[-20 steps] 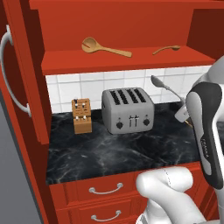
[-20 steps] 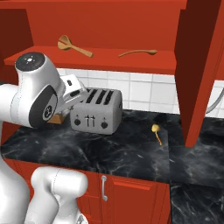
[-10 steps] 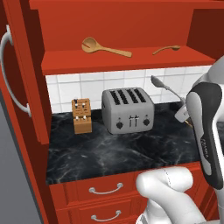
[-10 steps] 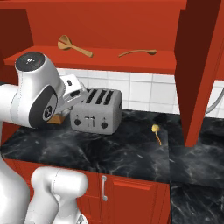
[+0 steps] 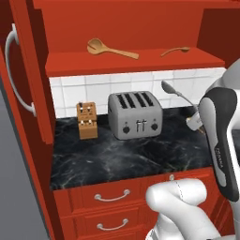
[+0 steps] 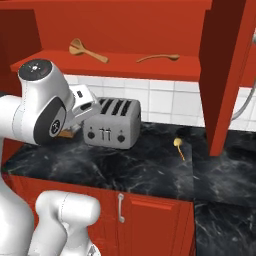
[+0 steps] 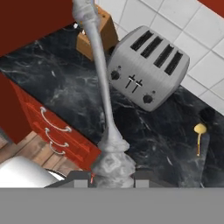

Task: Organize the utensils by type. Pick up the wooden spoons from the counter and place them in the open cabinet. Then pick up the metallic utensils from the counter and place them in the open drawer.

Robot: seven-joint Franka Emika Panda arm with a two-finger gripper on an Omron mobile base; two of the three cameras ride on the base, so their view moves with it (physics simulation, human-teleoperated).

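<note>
A: Silver-grey metal spoon (image 7: pixel 103 83) clamped at its handle end between the two dark fingers (image 7: pixel 113 177), bowl pointing away from the hand, lifted clear of the surface (image 5: pixel 117 159).

B: Same spoon (image 5: pixel 176 93) raised to the right of the toaster (image 5: pixel 136 115) in the left base view, slanting up toward the white tiles. And the wooden ones?

A: Both up on the red shelf of the open cabinet (image 5: pixel 131 63). Larger wooden spoon (image 5: pixel 110 48) toward the shelf's left end, slimmer wooden spoon (image 5: pixel 176 50) toward the right end, well apart.

B: Anything left on the black marble?

A: Small gold-tinted piece (image 6: pixel 179 147) lying near the right end of the surface, just beside the edge of the hanging red cabinet door (image 6: pixel 225 75), well apart from the toaster.

B: Back edge?

A: Toaster against the tiled wall, wooden knife block (image 5: pixel 87 120) just beside it on the left, near the back left corner. Red drawer fronts with silver pulls (image 5: pixel 111 196) below the front edge, all shut as far as visible.
</note>
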